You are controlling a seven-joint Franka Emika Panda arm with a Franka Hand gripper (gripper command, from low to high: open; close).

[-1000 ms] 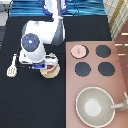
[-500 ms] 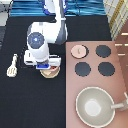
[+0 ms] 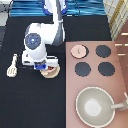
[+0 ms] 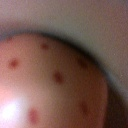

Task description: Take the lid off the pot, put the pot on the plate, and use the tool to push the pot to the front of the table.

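Your pincer point(image 3: 44, 66) is low over the pot point(image 4: 50, 85) on the plate point(image 3: 51, 73), lid point(image 3: 79, 50) already on the stove; it most likely pinches the pot, so release gently, pot centred.

light: even, bright | wrist view: heavily blurred | shadows: soft
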